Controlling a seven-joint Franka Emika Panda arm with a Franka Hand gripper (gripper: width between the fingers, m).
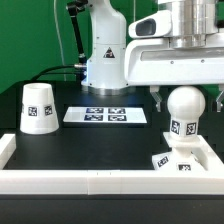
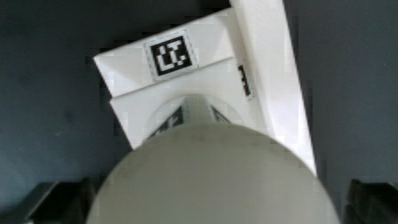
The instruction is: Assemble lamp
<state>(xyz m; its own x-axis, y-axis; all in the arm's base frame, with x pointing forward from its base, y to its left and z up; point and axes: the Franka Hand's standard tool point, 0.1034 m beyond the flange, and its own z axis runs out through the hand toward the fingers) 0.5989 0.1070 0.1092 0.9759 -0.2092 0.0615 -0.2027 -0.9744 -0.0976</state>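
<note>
The Panda arm's two-finger gripper (image 1: 186, 97) is hovering with jaws spread wide on either side of the white ball-shaped plastic bulb (image 1: 185, 105), which is sitting on the tagged flared base (image 1: 182, 163) directly below; the tapered white shade (image 1: 39, 108) is standing well apart.

This is a robotics lab set up for recorded trials. A white robot arm (image 1: 104, 50) stands on its base at the upper middle of the exterior view, on a black table (image 1: 70, 135) backed by a green backdrop. A white rail-like border (image 1: 90, 181) fences the work area along the lower edge of the frame. The marker board (image 1: 106, 116) lies flat at the centre, and the white parts carry square black-and-white tags, as on the shade (image 1: 38, 107) at the left.
</note>
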